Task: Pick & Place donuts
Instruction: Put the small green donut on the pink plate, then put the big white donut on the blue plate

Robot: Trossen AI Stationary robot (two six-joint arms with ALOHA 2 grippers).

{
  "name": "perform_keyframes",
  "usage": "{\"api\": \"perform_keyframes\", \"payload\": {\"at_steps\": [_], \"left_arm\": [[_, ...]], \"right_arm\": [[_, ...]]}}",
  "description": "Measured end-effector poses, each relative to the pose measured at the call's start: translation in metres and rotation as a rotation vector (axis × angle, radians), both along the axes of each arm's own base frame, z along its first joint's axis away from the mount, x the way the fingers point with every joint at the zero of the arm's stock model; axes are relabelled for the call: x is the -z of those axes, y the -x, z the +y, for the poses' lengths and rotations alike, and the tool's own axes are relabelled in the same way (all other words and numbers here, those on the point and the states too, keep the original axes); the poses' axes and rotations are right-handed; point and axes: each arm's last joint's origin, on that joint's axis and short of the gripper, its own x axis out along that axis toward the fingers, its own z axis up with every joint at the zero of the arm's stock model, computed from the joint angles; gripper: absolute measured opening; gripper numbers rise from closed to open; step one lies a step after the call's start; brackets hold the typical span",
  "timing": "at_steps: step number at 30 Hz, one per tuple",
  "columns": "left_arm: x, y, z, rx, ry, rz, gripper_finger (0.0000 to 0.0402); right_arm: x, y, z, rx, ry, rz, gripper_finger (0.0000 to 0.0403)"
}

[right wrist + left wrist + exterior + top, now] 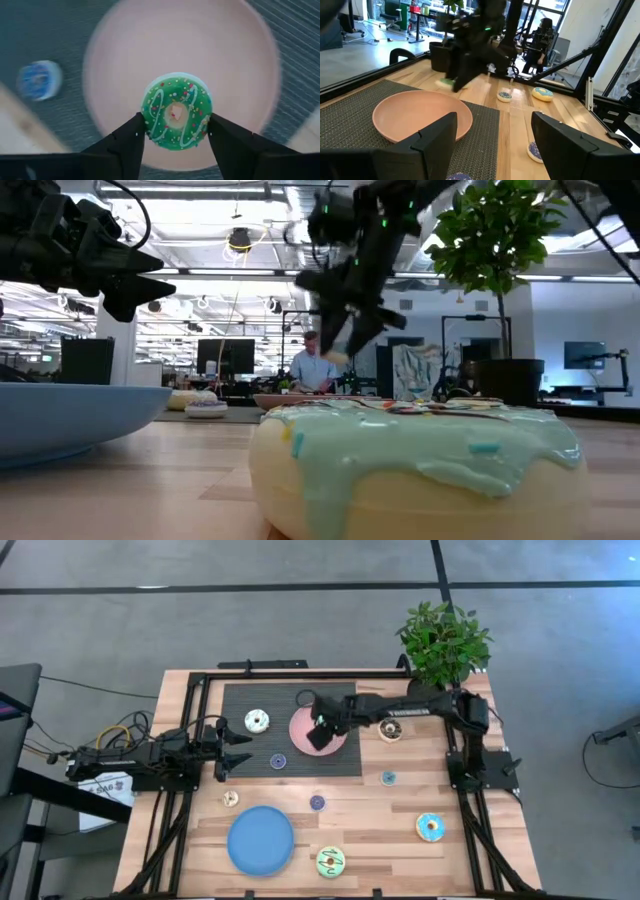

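Observation:
My right gripper (175, 122) is shut on a green-iced donut (176, 107) with white squiggles, above the round pink plate (150, 45) on the dark mat; in the high view the gripper (320, 732) hides the donut. My left gripper (240, 752) is open and empty at the mat's left edge, facing the pink plate (415, 117). Loose donuts lie flat: white (257, 721) and small purple (278, 761) on the mat, brown (391, 730), small teal (388, 778), small cream (230, 798), small purple (317, 802), light blue (431, 826) and lime green (330, 861) on the wood. My right gripper pinches the green donut between its two fingers (134, 137), by opposite sides of its outer rim (148, 120). The fingers come from above, slanting down. The donut is lifted clear over the pink plate, its iced face toward the wrist camera.
A flat blue plate (261, 840) lies near the table's front edge, left of the lime green donut. A potted plant (443, 640) stands at the far right corner. A black frame (205, 680) borders the table. A person (315, 365) sits in the room far behind.

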Motion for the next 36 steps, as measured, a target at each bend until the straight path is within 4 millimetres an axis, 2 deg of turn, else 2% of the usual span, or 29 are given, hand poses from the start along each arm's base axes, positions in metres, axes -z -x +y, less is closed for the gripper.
{"api": "perform_keyframes", "payload": {"at_steps": [5,10,17,23,28,31,36], "left_arm": [[0.0,0.0,0.0,0.0,0.0,0.0,0.0249],[0.0,0.0,0.0,0.0,0.0,0.0,0.0249],[0.0,0.0,0.0,0.0,0.0,-0.001,0.0249],[0.0,0.0,0.0,0.0,0.0,0.0,0.0249],[0.0,0.0,0.0,0.0,0.0,0.0,0.0249],[0.0,0.0,0.0,0.0,0.0,0.0,0.0249],[0.0,0.0,0.0,0.0,0.0,0.0,0.025]], "right_arm": [[0.03,-0.002,-0.027,0.1,-0.052,0.045,0.0218],[0.05,-0.006,-0.04,0.155,-0.075,0.054,0.0234],[0.058,-0.007,-0.05,0.23,-0.087,0.036,0.0235],[0.057,-0.006,-0.054,0.248,-0.089,0.028,0.0235],[0.048,-0.004,-0.053,0.236,-0.087,0.016,0.0235],[0.035,-0.002,-0.052,0.215,-0.073,-0.008,0.0235],[0.002,0.008,-0.049,0.18,-0.033,-0.05,0.0235]]}}
